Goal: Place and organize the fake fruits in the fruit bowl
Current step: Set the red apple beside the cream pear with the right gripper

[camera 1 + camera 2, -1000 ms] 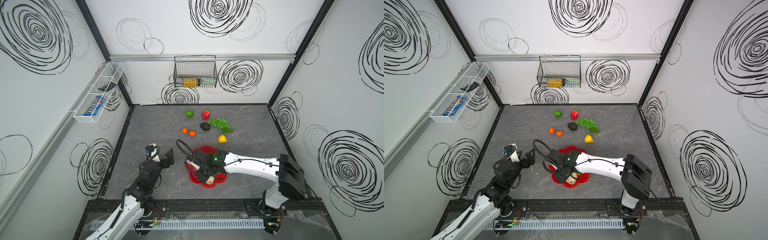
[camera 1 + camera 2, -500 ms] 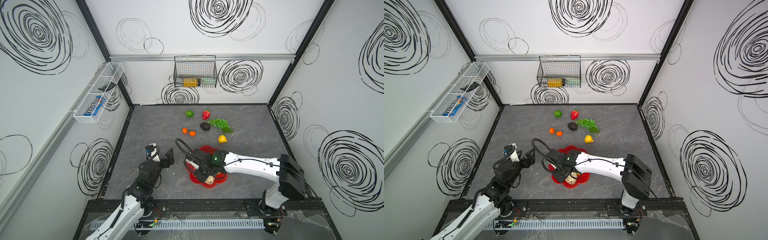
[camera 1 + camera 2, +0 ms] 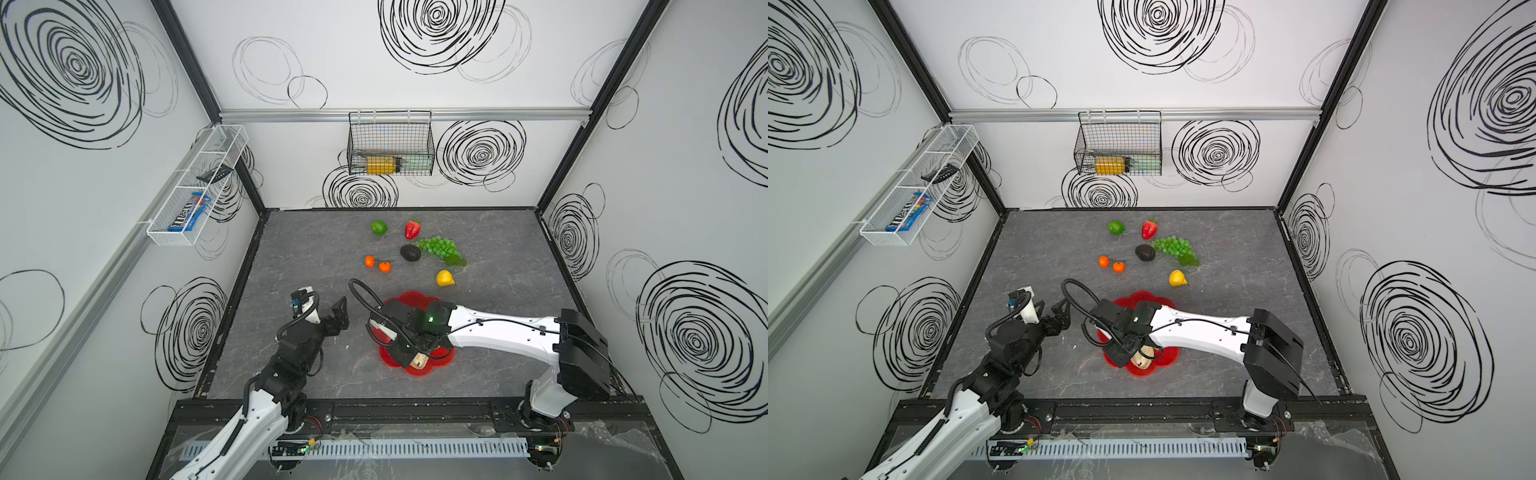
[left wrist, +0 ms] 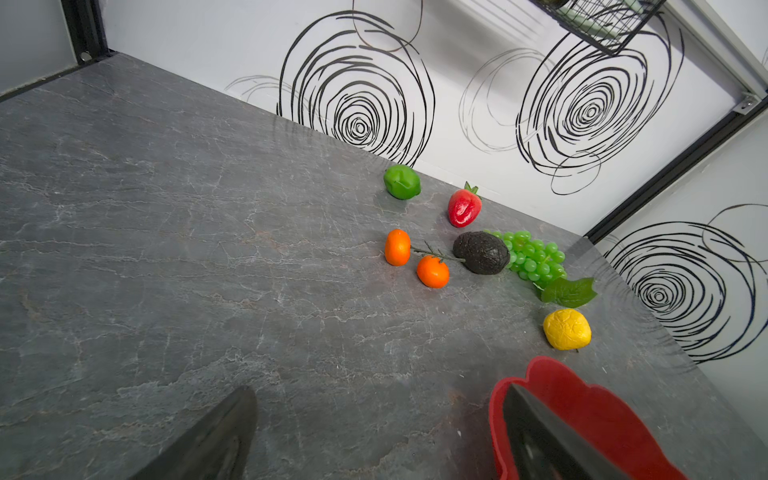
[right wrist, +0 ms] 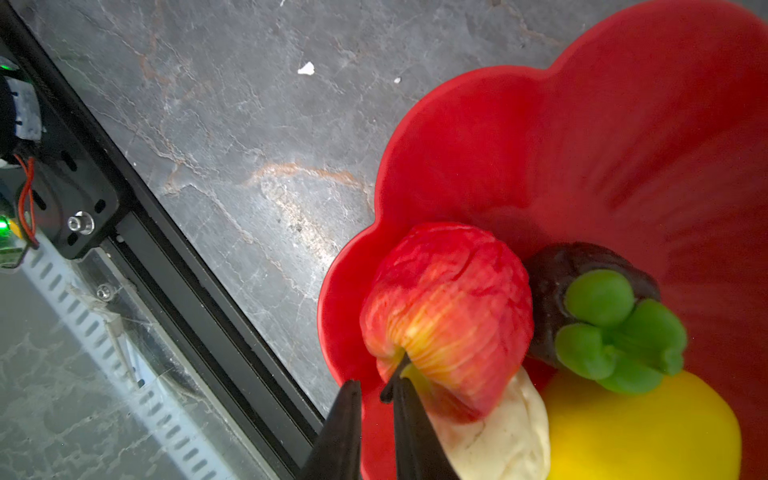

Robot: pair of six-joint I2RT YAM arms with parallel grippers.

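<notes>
Our right claw (image 5: 372, 386) hangs over the front edge of the fruit bowl (image 5: 457, 124). Its jaws are nearly pressed together with a thin gap left. The stem of the red apple (image 5: 449, 316) lies against one finger, but we see nothing pinched. The apple rests in the bowl against a beige piece (image 5: 498, 440), a yellow fruit (image 5: 644, 432) and a dark fruit (image 5: 552, 266) with a green cap.

Our left claw (image 4: 378, 388) is spread wide and empty, above the worktop (image 3: 311, 257) just left of the bowl.

What remains lies beyond the bowl, toward the back wall. The lemon (image 3: 444, 278) is closest to the rim, on the right arm's side, its small tip turned toward the right wall, so we judge the right claw nearer to it. The two oranges (image 3: 370, 261), joined by a twig lying crossways, sit ahead of the left claw.

On the left wall the blue packet (image 3: 187, 214) in the white mesh tray (image 3: 166, 241) reads "m&m's". We can read nothing else.
</notes>
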